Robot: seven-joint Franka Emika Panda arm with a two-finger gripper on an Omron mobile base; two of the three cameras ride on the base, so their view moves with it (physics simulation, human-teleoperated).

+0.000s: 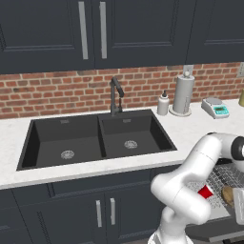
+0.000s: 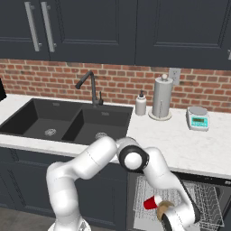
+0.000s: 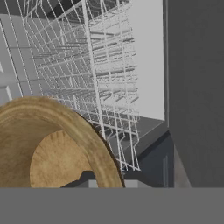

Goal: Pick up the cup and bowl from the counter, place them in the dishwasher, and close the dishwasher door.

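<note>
**Bowl at the rack, cup already inside**

We see the arm bent low over the open dishwasher point(image 2: 180, 198), which sits under the counter point(image 2: 171, 144) to the right of the black double sink point(image 2: 67, 122). The grey wire rack point(image 3: 87, 65) is pulled out, and we take it as our landmark.

The red cup point(image 2: 152, 202) lies on its side in the rack, near the rack's left part in the right base view; in the left base view it peeks out red beside the arm's elbow. The wooden bowl point(image 3: 48, 144) is just to the right of the cup, over the rack. In the hand view its tan rim and inner floor loom large at the lower left, with the rack wires rising behind and above it. In the right base view the bowl is at the end of the arm, partly hidden by the wrist.

The gripper point(image 2: 169, 215) has its jaws drawn narrow. Its tips show on either side of the bowl's rim in the hand view, and the bowl sits right at the hand, so we read the narrow jaws as pinching the bowl's rim.

Behind the rack, on the counter by the brick wall, stand a white soap bottle point(image 2: 140, 104), a paper-towel roll point(image 2: 162, 98) and a small kitchen scale point(image 2: 197, 119), all well apart from the rack. The faucet point(image 2: 91, 85) rises behind the sink.
</note>
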